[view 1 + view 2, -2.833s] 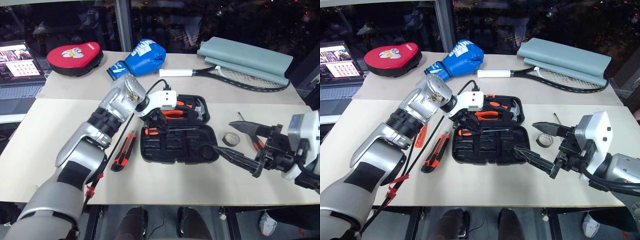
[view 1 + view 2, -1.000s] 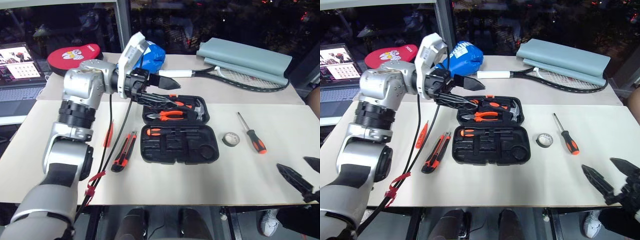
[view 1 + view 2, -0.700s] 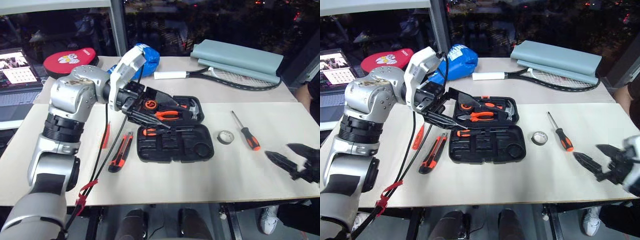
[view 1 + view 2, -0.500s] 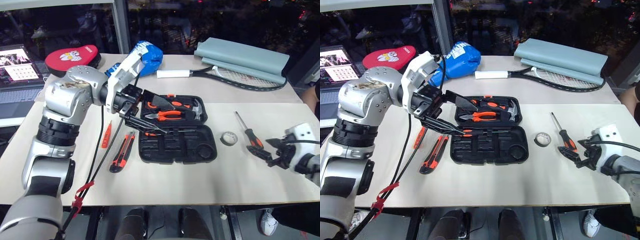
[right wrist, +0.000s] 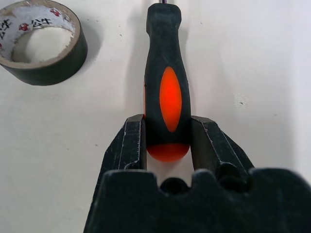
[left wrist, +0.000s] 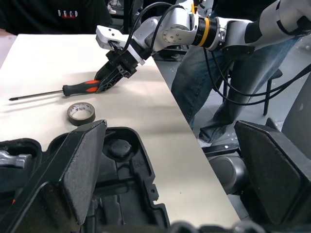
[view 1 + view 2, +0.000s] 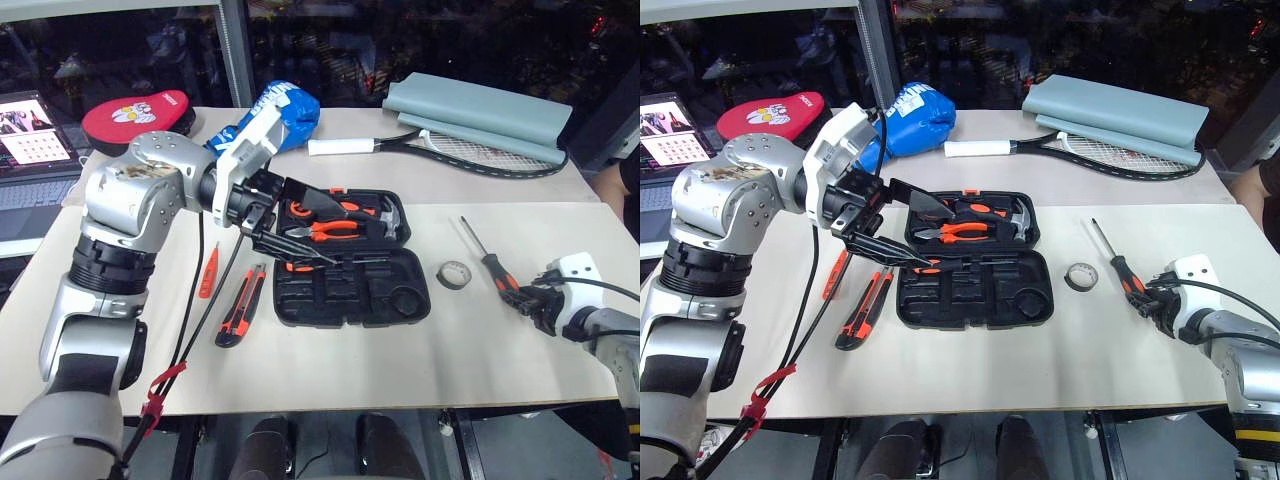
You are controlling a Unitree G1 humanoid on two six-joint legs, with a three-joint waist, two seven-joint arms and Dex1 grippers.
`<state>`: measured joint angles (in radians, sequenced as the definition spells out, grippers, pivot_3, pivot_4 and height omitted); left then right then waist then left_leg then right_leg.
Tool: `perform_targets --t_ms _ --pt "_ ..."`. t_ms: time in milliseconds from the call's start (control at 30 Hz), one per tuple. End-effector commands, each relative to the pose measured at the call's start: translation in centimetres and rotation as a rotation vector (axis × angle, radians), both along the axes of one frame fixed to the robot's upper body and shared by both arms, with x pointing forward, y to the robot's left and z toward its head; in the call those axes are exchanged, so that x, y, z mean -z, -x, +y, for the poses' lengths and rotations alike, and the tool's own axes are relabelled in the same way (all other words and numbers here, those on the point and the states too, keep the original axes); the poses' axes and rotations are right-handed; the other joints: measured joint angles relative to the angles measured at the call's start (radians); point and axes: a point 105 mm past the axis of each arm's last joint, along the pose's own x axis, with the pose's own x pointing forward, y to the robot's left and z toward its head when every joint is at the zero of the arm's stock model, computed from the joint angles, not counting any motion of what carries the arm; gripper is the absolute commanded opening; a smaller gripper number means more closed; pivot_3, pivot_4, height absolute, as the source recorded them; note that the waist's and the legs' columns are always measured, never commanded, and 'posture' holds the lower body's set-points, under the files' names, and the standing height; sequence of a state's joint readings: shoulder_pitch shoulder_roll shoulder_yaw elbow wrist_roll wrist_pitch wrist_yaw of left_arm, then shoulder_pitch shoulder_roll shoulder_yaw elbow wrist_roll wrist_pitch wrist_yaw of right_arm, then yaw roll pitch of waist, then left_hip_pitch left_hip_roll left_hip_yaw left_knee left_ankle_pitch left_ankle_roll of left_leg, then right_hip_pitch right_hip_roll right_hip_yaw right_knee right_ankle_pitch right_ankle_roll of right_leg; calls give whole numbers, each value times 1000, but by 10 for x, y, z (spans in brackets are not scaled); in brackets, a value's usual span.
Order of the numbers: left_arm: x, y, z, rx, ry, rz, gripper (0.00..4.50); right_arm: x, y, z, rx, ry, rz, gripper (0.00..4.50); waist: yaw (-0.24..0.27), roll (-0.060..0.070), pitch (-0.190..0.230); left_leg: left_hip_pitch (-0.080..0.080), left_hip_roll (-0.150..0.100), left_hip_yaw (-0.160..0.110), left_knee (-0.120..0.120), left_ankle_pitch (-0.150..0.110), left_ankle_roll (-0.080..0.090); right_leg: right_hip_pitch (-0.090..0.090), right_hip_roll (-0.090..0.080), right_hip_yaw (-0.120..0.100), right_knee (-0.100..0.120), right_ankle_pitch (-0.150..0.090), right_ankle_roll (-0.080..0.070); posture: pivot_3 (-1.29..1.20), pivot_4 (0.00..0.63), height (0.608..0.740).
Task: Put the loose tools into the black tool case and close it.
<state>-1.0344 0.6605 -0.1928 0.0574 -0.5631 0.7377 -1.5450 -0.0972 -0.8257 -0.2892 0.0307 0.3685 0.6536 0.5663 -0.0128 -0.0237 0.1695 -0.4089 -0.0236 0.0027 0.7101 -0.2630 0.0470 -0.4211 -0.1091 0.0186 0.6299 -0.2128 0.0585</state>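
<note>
The black tool case [image 7: 350, 297] lies open mid-table, with pliers and a hammer in its far half and an orange-handled screwdriver [image 7: 305, 266] in its near half. My left gripper [image 7: 336, 238] hovers open over the case's left part, holding nothing. To the right, a long orange-and-black screwdriver [image 5: 164, 87] lies on the table, and my right gripper [image 5: 167, 138] is shut on the butt of its handle. The grey tape roll [image 7: 453, 274] sits between case and screwdriver. A utility knife [image 7: 238, 306] and a slim orange tester screwdriver [image 7: 207, 272] lie left of the case.
On the far table sit a red punch pad [image 7: 135, 108], a blue boxing glove [image 7: 276, 110], a tennis racket [image 7: 470, 152] and its grey cover [image 7: 480, 105]. A laptop [image 7: 25, 140] stands far left. A person's legs [image 6: 214, 92] are beyond the table's right edge.
My right gripper came forward and down from the table's front right edge to the screwdriver handle, and its fingers closed on it. The left gripper opened over the case.
</note>
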Motion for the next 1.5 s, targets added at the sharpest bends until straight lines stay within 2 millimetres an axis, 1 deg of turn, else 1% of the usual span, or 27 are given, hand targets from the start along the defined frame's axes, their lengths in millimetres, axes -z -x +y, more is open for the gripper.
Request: perform_targets --t_ms 33,100,167,233,333,367,433,533,633,767,867,967,1100,1333,1400,1433,1500 --pt "-4 -2 4 -14 3 -42 4500 -51 1 1 -24 -1 -175 964 1 0 0 0 0 0 0 0 0 0 0 0 0 0 0 0 150 736" --pt "-2 -4 7 -35 -6 -44 4500 -76 3 19 -134 2 -240 964 1 0 0 0 0 0 0 0 0 0 0 0 0 0 0 0 150 736" --pt "2 -6 14 -53 -26 -46 4500 -102 4 49 -320 27 -276 963 -6 2 0 0 0 0 0 0 0 0 0 1 0 0 0 0 150 736" --pt "5 -7 21 -71 -43 -54 4500 -118 4 81 -528 72 -273 963 -15 2 1 2 1 1 0 0 0 0 1 2 0 0 0 0 150 736" --pt "9 -11 31 -104 -75 -52 4500 -123 -1 120 -809 158 -212 963 -26 2 1 3 3 1 -1 0 0 1 3 2 0 1 -1 0 150 736" --pt "11 -12 35 -110 -90 -52 4500 -123 -3 128 -876 187 -191 963 -26 2 2 4 4 1 -1 0 0 1 4 2 0 1 -1 0 150 736" --pt "15 -13 41 -118 -116 -55 4500 -119 -9 137 -981 250 -161 963 -24 2 2 4 4 1 -1 0 -1 1 4 1 -1 1 -1 0 150 736" --pt "17 -13 47 -134 -134 -48 4500 -108 -16 141 -1108 349 -120 963 -11 2 2 1 3 1 0 1 -1 0 3 1 -1 1 -1 0 150 736" --pt "17 -12 52 -154 -144 -49 4500 -91 -24 142 -1213 464 -93 963 -3 2 2 -1 1 2 1 0 -1 -3 1 1 -1 1 0 0 150 736" --pt "16 -15 54 -180 -145 -58 4500 -82 -39 142 -1231 522 -93 963 -1 2 3 -2 0 2 0 0 -1 -4 1 0 -1 0 1 0 150 736" --pt "13 -15 55 -187 -142 -65 4500 -74 -46 138 -1252 574 -86 963 -1 2 3 -3 0 2 0 0 -1 -5 1 0 -1 0 1 0 150 736" --pt "12 -15 54 -189 -139 -70 4500 -70 -53 138 -1237 581 -84 963 -2 2 3 -4 0 1 0 0 -1 -4 1 0 -1 0 0 0 150 736" --pt "12 -14 49 -178 -131 -74 4500 -63 -57 135 -1219 575 -59 963 -3 2 3 -3 0 1 0 0 -1 -4 1 0 -1 0 0 0 150 736" --pt "13 -12 45 -164 -132 -79 4500 -65 -58 140 -1211 538 -71 963 -3 2 3 -2 0 1 0 0 -1 -4 1 0 0 0 0 0 150 736" --pt "12 -14 44 -162 -131 -84 4500 -68 -56 144 -1219 524 -87 1966 -4 2 3 -2 0 1 0 0 -1 -4 1 0 0 0 0 0 150 736" --pt "12 -14 43 -160 -131 -85 4500 -69 -56 146 -1218 523 -97 2215 -4 2 3 -1 0 1 0 0 -1 -4 1 0 0 0 0 0 150 736" --pt "13 -15 42 -157 -130 -89 4500 -76 -54 146 -1209 520 -119 2889 -3 2 3 -2 0 1 0 0 -1 -4 1 0 1 0 0 0 150 736"
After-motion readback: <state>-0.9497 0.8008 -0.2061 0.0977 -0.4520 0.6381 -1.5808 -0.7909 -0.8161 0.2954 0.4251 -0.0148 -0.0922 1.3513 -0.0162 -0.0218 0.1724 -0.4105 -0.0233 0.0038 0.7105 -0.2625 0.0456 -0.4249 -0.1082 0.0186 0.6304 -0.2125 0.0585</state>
